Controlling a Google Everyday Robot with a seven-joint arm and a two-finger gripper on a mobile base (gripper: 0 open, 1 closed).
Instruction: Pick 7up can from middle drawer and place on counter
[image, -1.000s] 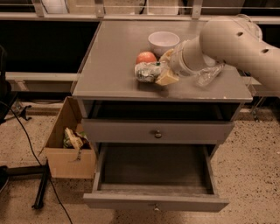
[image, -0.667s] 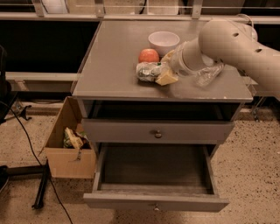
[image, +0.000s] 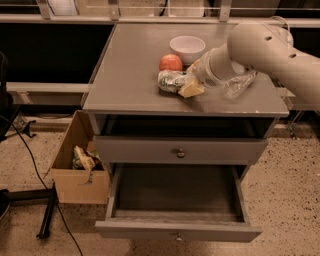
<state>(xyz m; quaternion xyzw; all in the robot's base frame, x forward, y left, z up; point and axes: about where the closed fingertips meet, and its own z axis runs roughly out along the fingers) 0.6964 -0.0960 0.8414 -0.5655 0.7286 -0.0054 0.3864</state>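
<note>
The 7up can (image: 170, 80), silvery and crinkled with green marks, lies on its side on the counter (image: 130, 75), just in front of an apple. My gripper (image: 187, 79) comes in from the right on a thick white arm, and its yellowish fingers (image: 191, 89) are shut on the can's right end. The can sits at or just above the counter's surface. The middle drawer (image: 175, 227) is pulled out below, its dark inside empty, with a small knob on its front.
A red-orange apple (image: 171, 62) and a white bowl (image: 187, 48) stand just behind the can. A clear plastic bottle (image: 239, 83) lies to the right under the arm. The drawer above (image: 180, 151) is closed. A cardboard box (image: 80, 165) with wrappers sits on the floor at the left.
The gripper, the can and the apple have shifted very slightly back and right on the counter. Nothing else has moved.
</note>
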